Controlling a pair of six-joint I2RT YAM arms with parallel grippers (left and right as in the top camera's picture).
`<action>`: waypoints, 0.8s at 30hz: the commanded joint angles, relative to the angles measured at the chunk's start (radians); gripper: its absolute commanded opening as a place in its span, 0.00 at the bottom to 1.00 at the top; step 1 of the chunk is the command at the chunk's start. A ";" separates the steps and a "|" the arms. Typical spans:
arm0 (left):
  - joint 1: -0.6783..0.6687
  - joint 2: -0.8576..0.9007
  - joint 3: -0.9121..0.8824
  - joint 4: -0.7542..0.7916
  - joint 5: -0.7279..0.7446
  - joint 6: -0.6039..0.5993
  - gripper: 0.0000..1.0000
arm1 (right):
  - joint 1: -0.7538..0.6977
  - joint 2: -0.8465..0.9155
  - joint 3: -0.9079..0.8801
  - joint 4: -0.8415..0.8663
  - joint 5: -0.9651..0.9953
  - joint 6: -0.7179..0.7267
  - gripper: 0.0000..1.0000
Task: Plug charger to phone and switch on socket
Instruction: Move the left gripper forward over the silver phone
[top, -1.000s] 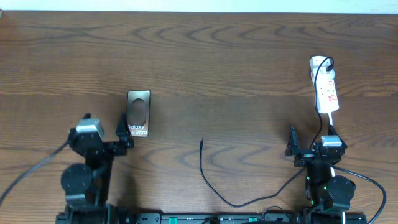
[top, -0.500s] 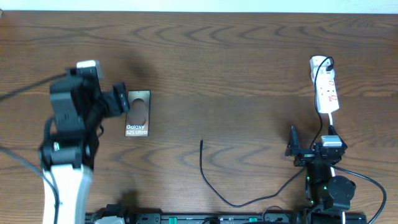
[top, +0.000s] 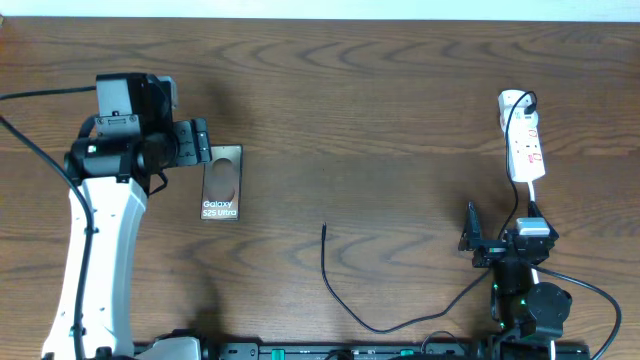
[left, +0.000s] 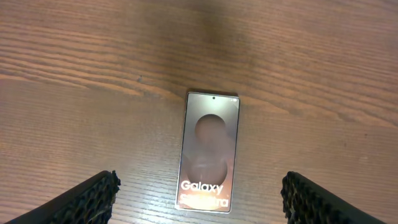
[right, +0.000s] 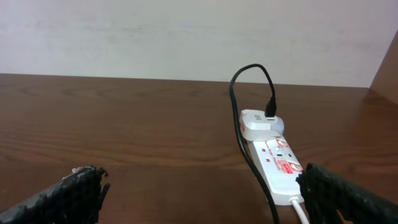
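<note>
The phone (top: 221, 182) lies flat at the table's left, its bronze face with white "Galaxy" lettering up. My left gripper (top: 203, 140) hangs open just past its far end, holding nothing. In the left wrist view the phone (left: 208, 152) lies below and between the two fingers (left: 87, 199). The white socket (top: 524, 140) sits at the far right. The charger plug (right: 270, 109) is in its far end, and the thin black cable (top: 345, 300) loops along the front edge to a free tip (top: 323, 227) at mid-table. My right gripper (top: 500, 222) rests open in front of the socket (right: 277, 165).
Bare brown wood stretches between the phone and the socket. The arm bases and a black rail (top: 300, 350) line the front edge. A white wall (right: 186, 31) rises behind the table's far edge. The socket's white cord (right: 301, 211) runs toward my right arm.
My left arm, already raised over the table, has lowered a little and tipped its open gripper down towards the phone. The right arm, cable and phone have not moved.
</note>
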 joint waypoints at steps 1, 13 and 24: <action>0.005 -0.002 0.022 -0.002 0.009 0.022 0.22 | 0.001 0.000 -0.001 -0.004 0.008 0.013 0.99; 0.005 0.002 0.023 -0.041 0.009 0.006 0.98 | 0.001 0.000 -0.001 -0.004 0.008 0.013 0.99; -0.001 0.224 0.198 -0.250 0.009 0.037 0.98 | 0.001 0.000 -0.001 -0.004 0.008 0.013 0.99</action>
